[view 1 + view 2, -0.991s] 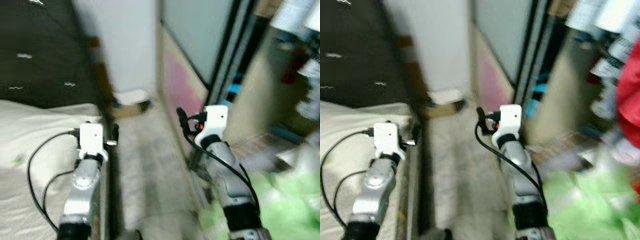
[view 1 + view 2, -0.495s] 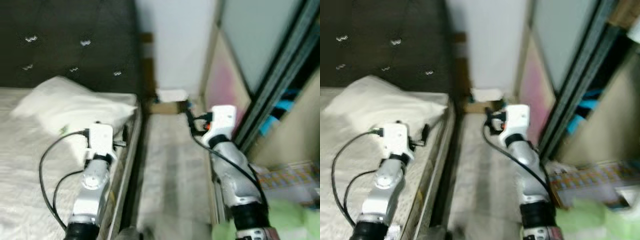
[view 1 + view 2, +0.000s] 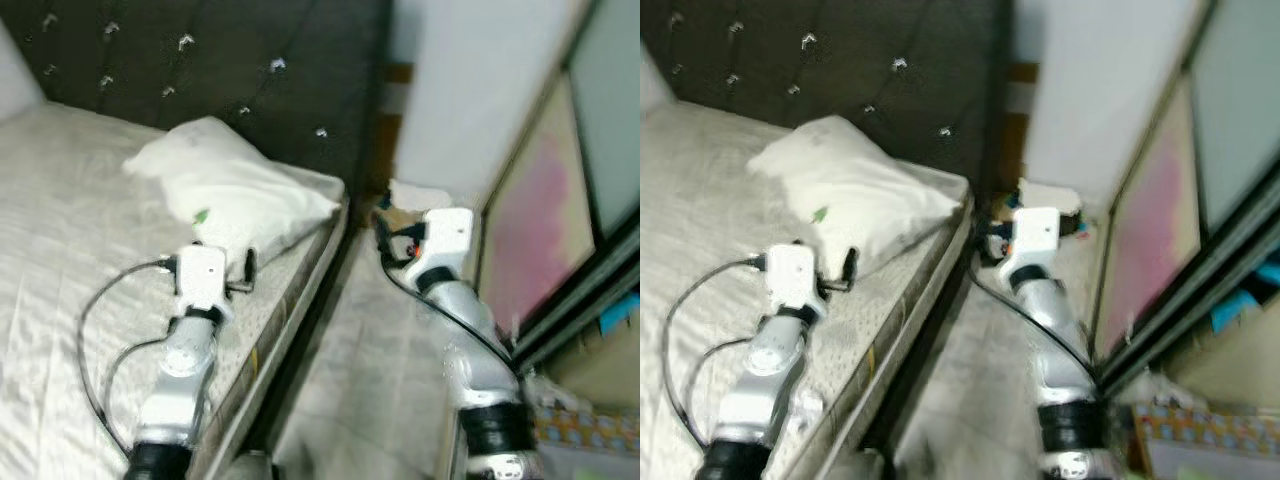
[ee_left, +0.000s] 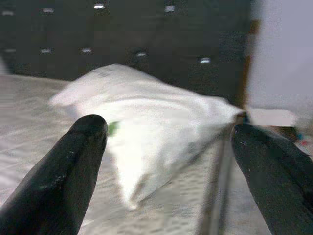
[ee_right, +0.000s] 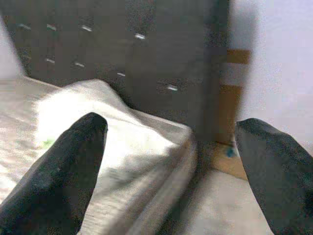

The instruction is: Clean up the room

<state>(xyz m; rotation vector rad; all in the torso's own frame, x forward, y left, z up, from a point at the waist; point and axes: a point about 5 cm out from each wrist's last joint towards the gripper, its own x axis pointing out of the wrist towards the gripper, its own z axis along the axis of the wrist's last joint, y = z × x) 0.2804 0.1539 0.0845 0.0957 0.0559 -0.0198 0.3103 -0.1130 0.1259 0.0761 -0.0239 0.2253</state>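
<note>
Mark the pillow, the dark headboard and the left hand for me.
pillow (image 3: 235, 190): left eye view, middle of its white top.
headboard (image 3: 215, 60): left eye view, tufted dark panel.
left hand (image 4: 168, 161): left wrist view, midway between its open fingertips.

The pillow (image 3: 235, 190) is white, with a small green mark on it that looks like a label or print, though the blur keeps me from being sure. The bed (image 3: 70, 230) wears a pale cream cover with a fine textured pattern. Behind it the headboard (image 3: 250, 60) is dark charcoal, tufted with silvery studs. The wall (image 3: 470, 90) is plain white. The sliding door (image 3: 545, 220) shows a pink-washed beige panel in a dark frame. The floor (image 3: 385, 370) is light grey. Both arms are silver; the left hand (image 4: 161, 161) and right hand (image 5: 168, 166) have black fingers.
</note>
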